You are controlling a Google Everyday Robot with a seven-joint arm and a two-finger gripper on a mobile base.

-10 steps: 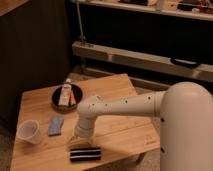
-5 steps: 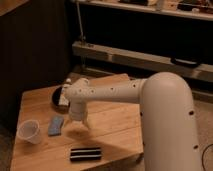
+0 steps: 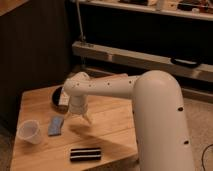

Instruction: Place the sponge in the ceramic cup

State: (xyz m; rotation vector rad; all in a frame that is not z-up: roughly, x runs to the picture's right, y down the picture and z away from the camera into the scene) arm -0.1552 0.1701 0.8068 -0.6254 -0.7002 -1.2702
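Observation:
The light-blue sponge (image 3: 56, 125) lies flat on the wooden table (image 3: 110, 125) at the left. Just left of it stands the whitish ceramic cup (image 3: 29, 132), upright and without a handle. My white arm reaches in from the right and ends in the gripper (image 3: 79, 118), which hangs above the table a little right of the sponge, apart from it. Nothing shows between the gripper's fingers.
A dark round bowl (image 3: 59, 97) holding a small packet sits behind the gripper, partly hidden by the arm. A black block with pale stripes (image 3: 85, 154) lies near the table's front edge. Dark shelving and a metal rail stand behind the table.
The arm has swung left across the table over the last second, bringing the gripper up and back from near the black block. Sponge, cup, bowl and block have not moved.

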